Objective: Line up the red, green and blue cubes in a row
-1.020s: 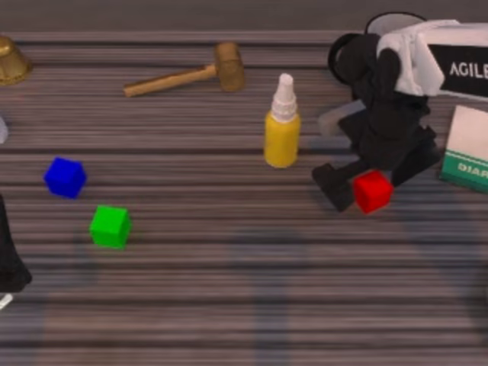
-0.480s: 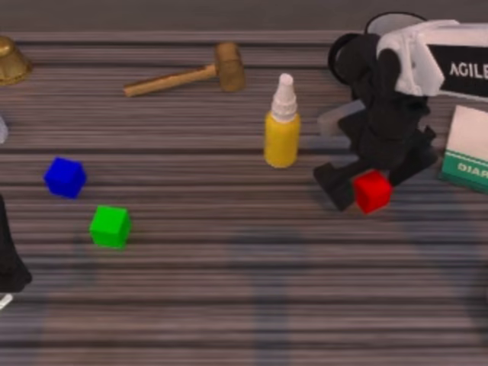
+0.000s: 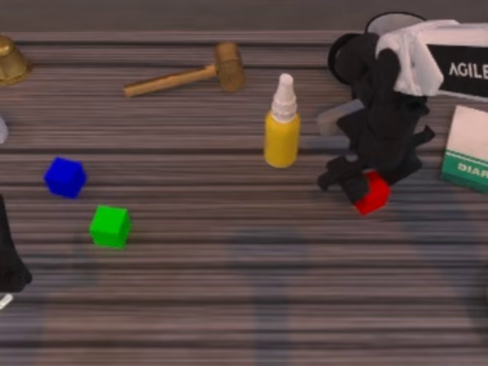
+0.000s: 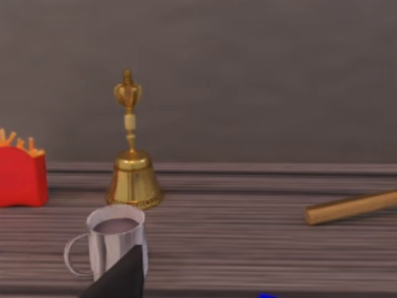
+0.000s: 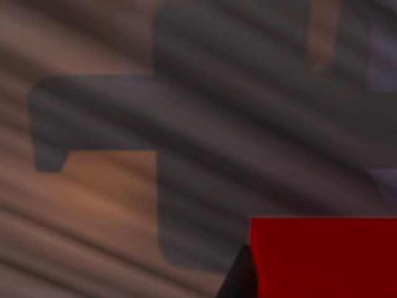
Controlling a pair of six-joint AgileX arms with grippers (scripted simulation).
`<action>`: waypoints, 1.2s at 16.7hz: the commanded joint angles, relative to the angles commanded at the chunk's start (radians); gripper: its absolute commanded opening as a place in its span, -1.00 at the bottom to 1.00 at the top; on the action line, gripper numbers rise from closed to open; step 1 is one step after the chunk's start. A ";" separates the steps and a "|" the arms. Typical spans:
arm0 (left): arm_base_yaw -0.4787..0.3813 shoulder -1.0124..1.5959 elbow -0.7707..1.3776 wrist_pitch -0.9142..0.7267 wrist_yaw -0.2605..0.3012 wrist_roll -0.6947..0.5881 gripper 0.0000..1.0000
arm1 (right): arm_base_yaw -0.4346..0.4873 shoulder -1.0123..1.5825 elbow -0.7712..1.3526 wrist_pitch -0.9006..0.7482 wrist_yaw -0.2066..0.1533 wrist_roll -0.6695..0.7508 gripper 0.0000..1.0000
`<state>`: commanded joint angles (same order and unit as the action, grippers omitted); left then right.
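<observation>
Right of the yellow bottle (image 3: 281, 133), right hand (image 3: 364, 185) clamps narrowly on the red cube (image 3: 373, 194).

A wooden mallet (image 3: 198, 72), yellow dropper bottle (image 3: 281, 130) and brass bell (image 4: 132, 162) stand well apart.

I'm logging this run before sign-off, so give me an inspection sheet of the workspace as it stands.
Surface: dark striped wooden table, bare in the near half.
Job's things: blue cube and green cube close together, apart, at the table's left; red cube at the right, not in a row with them.
Clutter: wooden mallet, yellow dropper bottle, white and green box, gold bell, steel mug, red fries carton.
Grippers: right hand down at the red cube, fingers closed on it; left arm parked at the left edge.
Cables: nothing seen.
Surroundings: plain grey wall.
</observation>
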<state>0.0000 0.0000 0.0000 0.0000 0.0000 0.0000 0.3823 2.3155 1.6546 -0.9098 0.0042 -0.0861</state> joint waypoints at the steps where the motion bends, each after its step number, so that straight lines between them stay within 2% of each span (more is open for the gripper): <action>1: 0.000 0.000 0.000 0.000 0.000 0.000 1.00 | 0.000 0.000 0.000 0.000 0.000 0.000 -1.00; 9: 0.000 0.000 0.000 0.000 0.000 0.000 1.00 | -0.001 -0.036 0.015 -0.015 -0.003 0.002 -1.00; 16: 0.000 0.000 0.000 0.000 0.000 0.000 1.00 | 0.006 -0.097 0.159 -0.228 -0.004 0.001 -1.00; 20: 0.000 0.000 0.000 0.000 0.000 0.000 1.00 | 0.006 -0.109 0.175 -0.248 -0.004 0.001 -1.00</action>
<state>0.0000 0.0000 0.0000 0.0000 0.0000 0.0000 0.3887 2.2065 1.8292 -1.1580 0.0001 -0.0854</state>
